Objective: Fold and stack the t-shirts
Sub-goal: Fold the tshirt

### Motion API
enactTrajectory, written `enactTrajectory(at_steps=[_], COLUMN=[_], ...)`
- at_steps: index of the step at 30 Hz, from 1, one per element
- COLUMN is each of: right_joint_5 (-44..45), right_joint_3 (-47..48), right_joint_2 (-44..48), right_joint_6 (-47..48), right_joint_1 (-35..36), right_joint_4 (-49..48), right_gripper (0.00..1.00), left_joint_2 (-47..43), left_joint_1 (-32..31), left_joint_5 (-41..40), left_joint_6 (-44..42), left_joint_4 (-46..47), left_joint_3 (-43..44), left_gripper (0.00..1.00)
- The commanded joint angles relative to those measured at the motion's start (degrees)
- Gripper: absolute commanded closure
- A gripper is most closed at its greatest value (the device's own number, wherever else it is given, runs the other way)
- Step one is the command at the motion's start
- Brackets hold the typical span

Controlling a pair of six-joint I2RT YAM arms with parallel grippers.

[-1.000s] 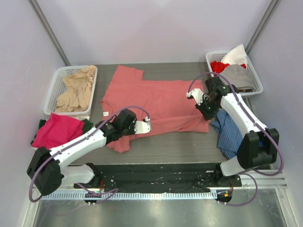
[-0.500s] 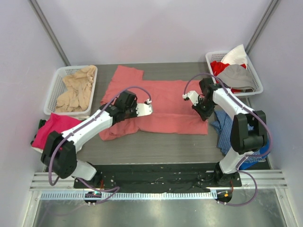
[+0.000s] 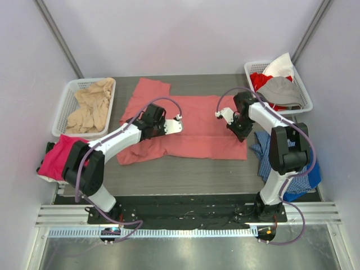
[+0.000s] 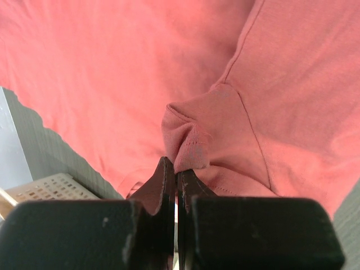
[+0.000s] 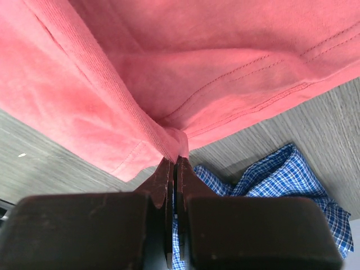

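A salmon-red t-shirt (image 3: 197, 115) lies spread across the middle of the dark table, with its near part lifted and doubled toward the back. My left gripper (image 3: 159, 130) is shut on a bunched fold of it near the left sleeve. In the left wrist view the gripper (image 4: 177, 166) pinches that cloth (image 4: 112, 73). My right gripper (image 3: 241, 130) is shut on the shirt's right edge. In the right wrist view the gripper (image 5: 174, 160) pinches the hemmed fabric (image 5: 169, 56). A magenta-pink t-shirt (image 3: 62, 154) sits at the table's left edge.
A white basket (image 3: 61, 109) at the back left holds beige cloth (image 3: 93, 107). Another white basket (image 3: 307, 95) at the back right holds red, white and grey garments (image 3: 281, 87). A blue checked cloth (image 3: 270, 154) (image 5: 270, 174) lies just right of the shirt.
My left gripper has carried the shirt's near-left part away from me, toward the back, doubling the cloth over. My right gripper has shifted slightly back with the right edge.
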State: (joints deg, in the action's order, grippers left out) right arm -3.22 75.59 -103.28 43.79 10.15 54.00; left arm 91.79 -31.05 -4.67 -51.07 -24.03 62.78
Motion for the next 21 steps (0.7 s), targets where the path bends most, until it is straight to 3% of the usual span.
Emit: enactTrajectory(at_steps=[1, 21], right_joint_5=[1.8, 3.0], right_joint_3=[2.4, 4.1], right_joint_2=[-0.7, -2.9], right_joint_6=[1.0, 1.4], right_joint_1=[0.3, 0.1], right_joint_4=[-1.2, -1.5], right_gripper=[0.99, 0.99], left_joint_2=[1.9, 7.9], left_joint_1=[0.9, 1.4], left_joint_5=[1.2, 0.4], left_joint_6=[-1.3, -3.8], left_joint_4=[4.7, 6.7], left_joint_3=[2.9, 8.3], left_gripper=[1.00, 1.00])
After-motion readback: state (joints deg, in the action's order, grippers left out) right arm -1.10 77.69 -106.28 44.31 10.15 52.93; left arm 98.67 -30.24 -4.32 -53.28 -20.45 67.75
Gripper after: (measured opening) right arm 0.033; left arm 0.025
